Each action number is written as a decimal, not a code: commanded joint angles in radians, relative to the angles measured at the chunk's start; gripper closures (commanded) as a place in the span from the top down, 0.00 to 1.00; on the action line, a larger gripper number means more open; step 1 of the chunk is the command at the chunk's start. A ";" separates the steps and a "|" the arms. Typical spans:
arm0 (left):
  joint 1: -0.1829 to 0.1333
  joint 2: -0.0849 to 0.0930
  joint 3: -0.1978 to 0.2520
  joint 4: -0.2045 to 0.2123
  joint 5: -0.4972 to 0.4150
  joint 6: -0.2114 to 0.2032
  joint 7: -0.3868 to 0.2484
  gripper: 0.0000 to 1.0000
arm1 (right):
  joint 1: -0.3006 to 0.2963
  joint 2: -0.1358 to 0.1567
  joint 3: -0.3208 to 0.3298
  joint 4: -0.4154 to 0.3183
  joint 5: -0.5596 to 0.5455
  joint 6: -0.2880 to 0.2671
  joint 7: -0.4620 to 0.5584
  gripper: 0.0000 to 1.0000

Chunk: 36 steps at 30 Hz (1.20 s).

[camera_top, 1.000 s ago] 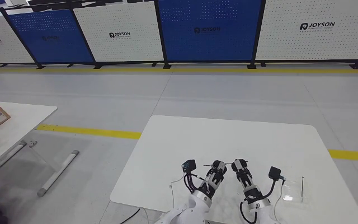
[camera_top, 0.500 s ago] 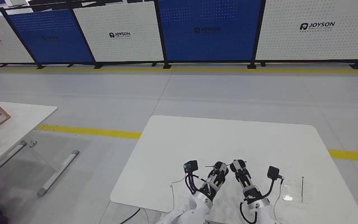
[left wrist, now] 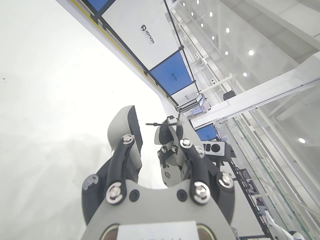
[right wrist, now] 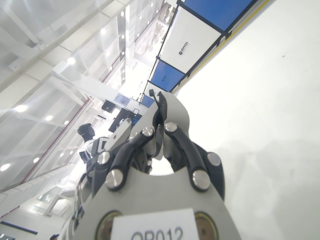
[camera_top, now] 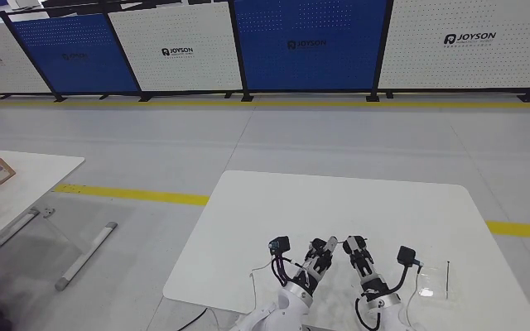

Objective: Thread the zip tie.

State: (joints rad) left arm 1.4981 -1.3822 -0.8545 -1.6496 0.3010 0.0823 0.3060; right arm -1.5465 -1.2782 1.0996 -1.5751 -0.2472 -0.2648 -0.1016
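Zip tie sits pinched in my right claw, which is clamped on the strap with one end poking past the tips. It looks clear of the tabletop, I think so that end stays free for threading. Left claw is partly open and empty, right beside it, strap end pointing into its gap. Versus 0.5 s ago, the left claw has started opening. The right hasn't moved.
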 commanded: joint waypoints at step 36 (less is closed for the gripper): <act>0.023 -0.004 -0.022 -0.021 0.008 -0.025 -0.040 0.19 | -0.011 -0.018 0.018 -0.003 -0.022 -0.003 0.012 0.00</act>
State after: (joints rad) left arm 1.5217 -1.3857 -0.8771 -1.6718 0.3077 0.0561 0.2653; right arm -1.5570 -1.2963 1.1172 -1.5782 -0.2681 -0.2668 -0.0892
